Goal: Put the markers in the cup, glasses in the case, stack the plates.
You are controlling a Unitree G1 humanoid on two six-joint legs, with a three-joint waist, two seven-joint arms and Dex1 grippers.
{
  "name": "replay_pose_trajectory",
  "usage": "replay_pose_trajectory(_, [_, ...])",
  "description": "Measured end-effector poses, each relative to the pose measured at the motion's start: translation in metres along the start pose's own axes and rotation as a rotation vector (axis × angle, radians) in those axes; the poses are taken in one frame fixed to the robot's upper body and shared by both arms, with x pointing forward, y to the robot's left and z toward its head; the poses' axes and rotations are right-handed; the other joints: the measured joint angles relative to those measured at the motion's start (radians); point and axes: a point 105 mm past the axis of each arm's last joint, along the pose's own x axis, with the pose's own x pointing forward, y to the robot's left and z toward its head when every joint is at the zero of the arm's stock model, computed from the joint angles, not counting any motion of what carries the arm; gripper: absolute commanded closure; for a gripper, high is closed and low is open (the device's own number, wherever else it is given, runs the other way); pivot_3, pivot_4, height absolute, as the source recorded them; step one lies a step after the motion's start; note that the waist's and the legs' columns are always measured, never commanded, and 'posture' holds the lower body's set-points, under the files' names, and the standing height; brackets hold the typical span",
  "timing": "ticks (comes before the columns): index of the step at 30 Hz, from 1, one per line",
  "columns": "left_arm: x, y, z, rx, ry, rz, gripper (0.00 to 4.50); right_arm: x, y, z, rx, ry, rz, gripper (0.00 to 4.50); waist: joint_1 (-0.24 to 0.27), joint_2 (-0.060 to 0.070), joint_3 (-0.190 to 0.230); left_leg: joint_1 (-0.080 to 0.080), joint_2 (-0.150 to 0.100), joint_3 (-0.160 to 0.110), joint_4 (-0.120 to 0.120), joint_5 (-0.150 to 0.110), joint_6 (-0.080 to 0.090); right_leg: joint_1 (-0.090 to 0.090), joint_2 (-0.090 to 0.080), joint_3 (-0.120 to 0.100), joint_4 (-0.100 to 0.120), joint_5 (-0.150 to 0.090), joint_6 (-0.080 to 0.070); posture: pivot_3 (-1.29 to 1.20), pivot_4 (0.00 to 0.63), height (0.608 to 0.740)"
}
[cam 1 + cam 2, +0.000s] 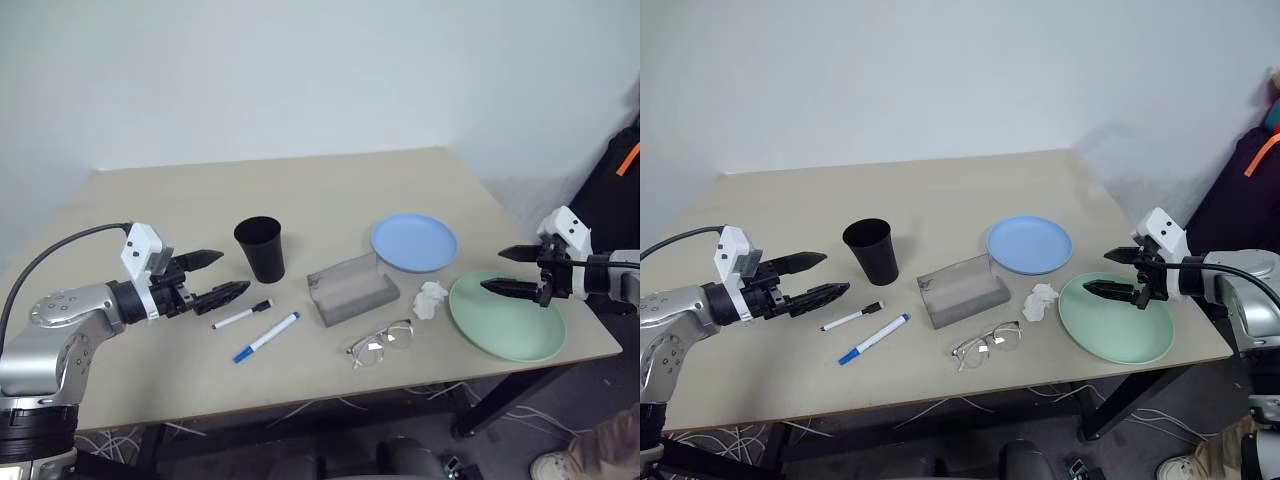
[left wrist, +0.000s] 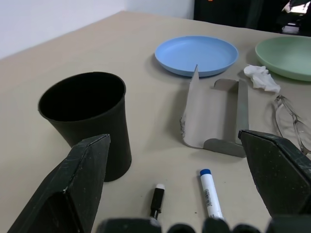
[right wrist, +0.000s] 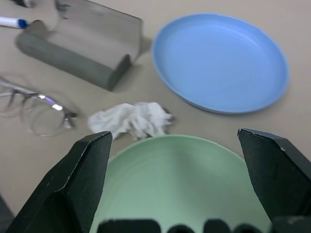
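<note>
Two markers lie side by side near the table's front left: a black-capped marker (image 1: 243, 315) and a blue-capped marker (image 1: 266, 337). Just behind them stands the black cup (image 1: 260, 249), upright. My left gripper (image 1: 220, 276) is open, hovering to the left of the markers and the cup. The grey case (image 1: 351, 290) lies open at mid-table, with the wire-framed glasses (image 1: 381, 344) in front of it. The light blue plate (image 1: 414, 242) sits behind the mint green plate (image 1: 506, 315). My right gripper (image 1: 505, 270) is open above the green plate's left part.
A crumpled white tissue (image 1: 431, 299) lies between the case and the green plate. The table's front edge (image 1: 330, 398) runs close below the glasses and the green plate. A dark bag (image 1: 618, 190) stands off the table at the right.
</note>
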Motion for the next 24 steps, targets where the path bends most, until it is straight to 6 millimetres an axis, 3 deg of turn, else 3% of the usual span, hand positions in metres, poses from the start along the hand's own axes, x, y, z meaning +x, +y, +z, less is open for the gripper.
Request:
replay_pose_trajectory(12, [0.013,-0.015,-0.009,0.026,0.022,-0.092,0.01,-0.029,-0.040,-0.065,0.318,0.108,-0.265,0.00,-0.002,0.000,0.000,0.000,-0.001,0.000,0.001,0.000,0.001,0.001,0.000,0.001,0.000,0.000,0.000,0.00,0.000,0.732])
replay_pose_trajectory(18, [0.018,-0.019,-0.010,0.024,0.017,-0.111,0.01,-0.042,-0.049,-0.099,0.435,0.145,-0.372,0.00,-0.003,0.000,0.000,0.001,-0.001,-0.001,0.003,0.000,0.001,0.003,0.000,0.001,0.000,0.000,0.000,0.00,0.000,0.732])
replay_pose_trajectory(24, [0.018,-0.019,-0.010,0.024,0.018,-0.113,0.01,-0.036,-0.046,-0.122,0.512,0.164,-0.391,0.00,-0.007,0.000,0.000,0.003,-0.001,-0.001,0.003,0.000,0.001,0.005,0.001,0.001,0.000,0.000,0.000,0.00,0.000,0.732])
